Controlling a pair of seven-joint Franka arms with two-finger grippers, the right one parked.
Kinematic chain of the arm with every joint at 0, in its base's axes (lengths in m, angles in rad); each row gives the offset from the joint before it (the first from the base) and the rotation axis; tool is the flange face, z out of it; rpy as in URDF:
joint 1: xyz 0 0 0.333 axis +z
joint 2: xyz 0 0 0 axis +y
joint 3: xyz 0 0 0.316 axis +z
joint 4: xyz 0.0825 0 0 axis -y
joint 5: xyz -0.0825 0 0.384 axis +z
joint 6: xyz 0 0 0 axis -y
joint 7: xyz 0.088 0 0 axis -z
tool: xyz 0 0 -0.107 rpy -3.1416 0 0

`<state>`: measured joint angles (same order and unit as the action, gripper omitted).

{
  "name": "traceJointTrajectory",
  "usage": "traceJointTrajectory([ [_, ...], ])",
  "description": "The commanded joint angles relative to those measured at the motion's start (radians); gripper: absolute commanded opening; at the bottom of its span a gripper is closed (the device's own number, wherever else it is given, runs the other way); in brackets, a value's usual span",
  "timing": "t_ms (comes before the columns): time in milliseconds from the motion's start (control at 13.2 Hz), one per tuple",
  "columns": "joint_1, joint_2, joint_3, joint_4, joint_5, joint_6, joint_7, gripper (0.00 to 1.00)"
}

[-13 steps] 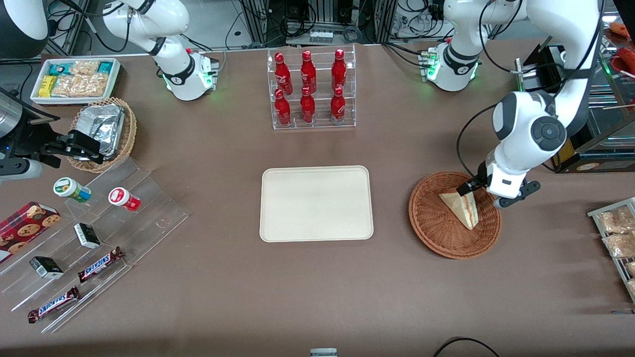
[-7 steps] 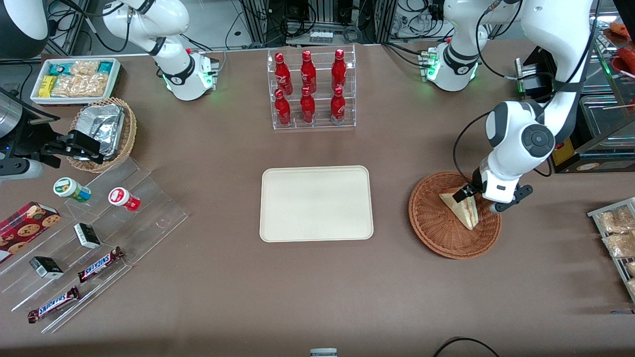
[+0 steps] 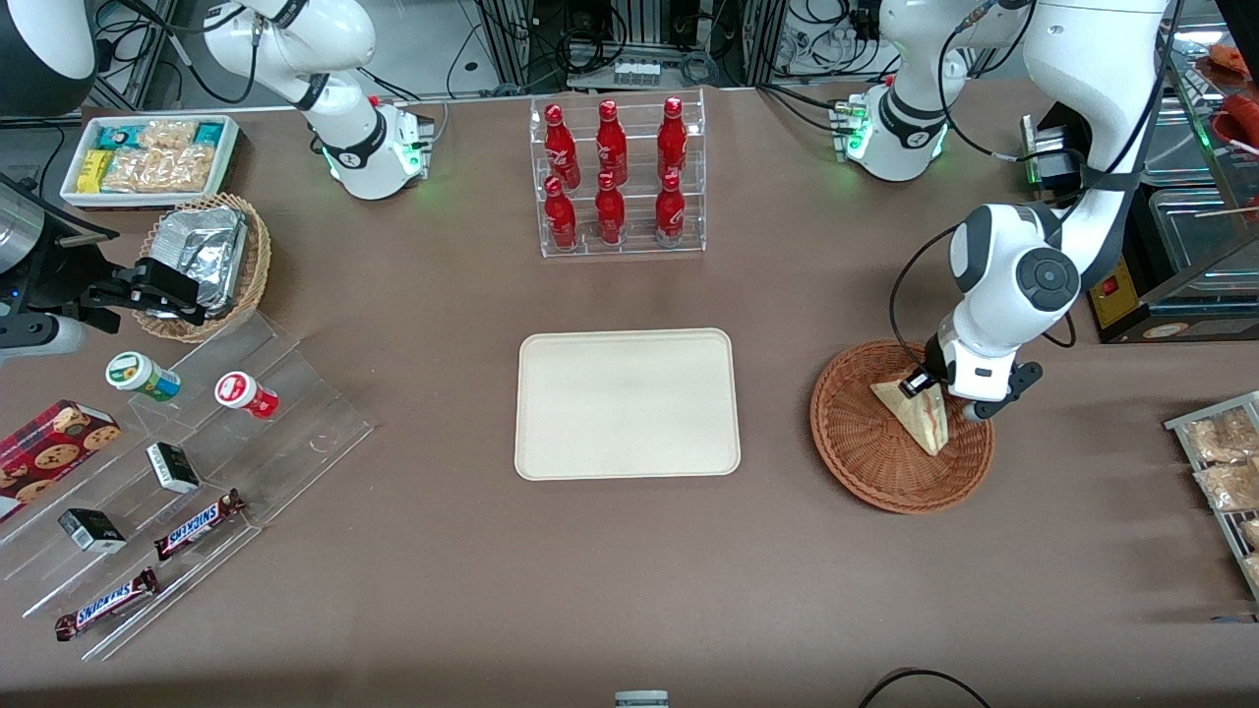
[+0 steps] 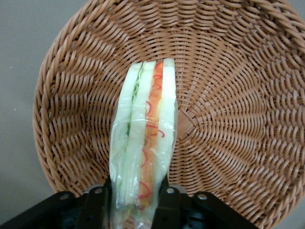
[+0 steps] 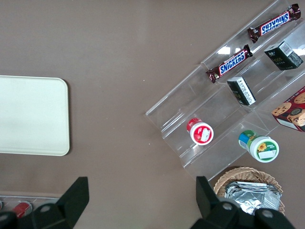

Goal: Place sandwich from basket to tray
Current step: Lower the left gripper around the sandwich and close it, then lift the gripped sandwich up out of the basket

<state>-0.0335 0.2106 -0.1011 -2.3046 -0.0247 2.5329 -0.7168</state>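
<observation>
The sandwich (image 3: pixel 925 418), a pale wedge with red and green filling in clear wrap, lies in the reddish-brown wicker basket (image 3: pixel 866 462) toward the working arm's end of the table. My gripper (image 3: pixel 934 393) is down in the basket at the end of the wedge that is farther from the front camera. In the left wrist view the sandwich (image 4: pixel 145 133) stands on edge over the basket (image 4: pixel 238 95), and the gripper (image 4: pixel 132 191) is shut on it, its black fingers (image 4: pixel 167 200) pressed against both sides of the wrap. The cream tray (image 3: pixel 627 403) sits bare at the table's middle.
A clear rack of red bottles (image 3: pixel 615 177) stands farther from the camera than the tray. A wire rack of snack packets (image 3: pixel 1225 472) lies at the working arm's end. A tan basket of foil packets (image 3: pixel 202 256), a white snack bin (image 3: pixel 148 157) and an acrylic stand (image 3: pixel 197 462) lie toward the parked arm's end.
The left arm has swung lower and closer over the basket. Its gripper has settled onto the end of the sandwich, which has not moved.
</observation>
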Motion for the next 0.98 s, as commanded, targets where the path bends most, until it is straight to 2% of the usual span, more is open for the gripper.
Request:
traceJointTrajectory([
  [0,-0.002,-0.065,-0.005,0.008,-0.006,-0.073,0.002,0.0],
  [303,-0.003,-0.128,-0.005,0.155,0.003,-0.349,0.043,0.0],
  [530,-0.009,-0.16,-0.005,0.263,0.005,-0.509,0.158,0.0],
  [758,-0.013,-0.16,-0.057,0.349,0.002,-0.58,0.246,0.0],
  [909,-0.013,-0.165,-0.127,0.36,0.008,-0.571,0.276,0.0],
])
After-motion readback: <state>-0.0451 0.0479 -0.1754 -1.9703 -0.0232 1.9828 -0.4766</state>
